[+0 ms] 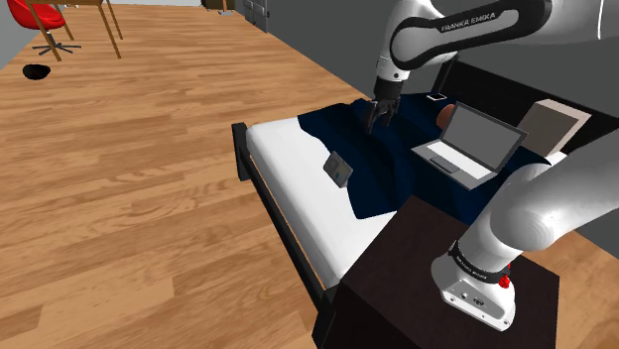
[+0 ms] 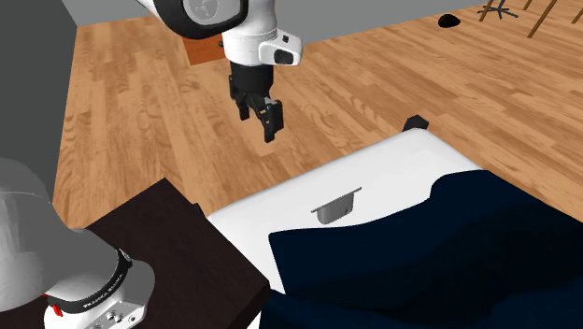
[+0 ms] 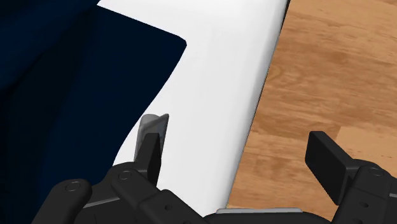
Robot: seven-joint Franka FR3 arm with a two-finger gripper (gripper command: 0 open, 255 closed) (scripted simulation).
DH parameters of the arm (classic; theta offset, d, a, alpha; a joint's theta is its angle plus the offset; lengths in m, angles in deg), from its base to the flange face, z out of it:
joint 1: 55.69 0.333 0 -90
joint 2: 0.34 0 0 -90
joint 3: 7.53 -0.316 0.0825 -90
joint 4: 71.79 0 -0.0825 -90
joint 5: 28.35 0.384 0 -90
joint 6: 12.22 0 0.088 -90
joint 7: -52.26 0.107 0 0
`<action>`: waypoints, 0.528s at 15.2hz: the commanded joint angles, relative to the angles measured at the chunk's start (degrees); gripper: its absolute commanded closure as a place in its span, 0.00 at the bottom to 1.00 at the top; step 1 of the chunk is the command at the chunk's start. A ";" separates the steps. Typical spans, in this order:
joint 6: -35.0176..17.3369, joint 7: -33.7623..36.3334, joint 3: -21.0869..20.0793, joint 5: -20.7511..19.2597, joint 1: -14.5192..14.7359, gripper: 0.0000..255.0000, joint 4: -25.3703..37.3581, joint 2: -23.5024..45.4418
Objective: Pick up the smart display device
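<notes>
Smart display device (image 1: 338, 169), a small grey slab w/ a dark face, stands tilted on the white mattress (image 1: 288, 164), right at the navy blanket's (image 1: 382, 171) edge and near the bed's floor side. In the second exterior view the device (image 2: 334, 207) shows its grey back; the screen side is hidden there. In the wrist view one pale corner of the device (image 3: 156, 123) pokes out, the rest covered by a black finger (image 3: 150, 153).

Gripper (image 2: 268, 120) is open: fingers well apart, nothing between them, no contact w/ the device. It hangs above the bed pointing down. In the shoulder view it sits over the blanket, beyond the device. In the wrist view one finger lies over the mattress, the other over the wood floor (image 3: 331, 70).

Arm rises from the dark stand (image 1: 417, 258), arches up and drops to the hand; its upper links are cut off at the shoulder view's right edge.

Shoulder view adds an open laptop (image 1: 466, 144) on the blanket, a beige cushion (image 1: 551, 127) behind it, and a red chair (image 1: 45, 20) far across the floor. Second exterior view has a brown block (image 2: 201, 51), mostly hidden behind the arm; can't tell what it is.
</notes>
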 commanded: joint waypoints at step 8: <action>-12.98 -4.68 4.20 4.69 -1.12 0.00 4.61 18.22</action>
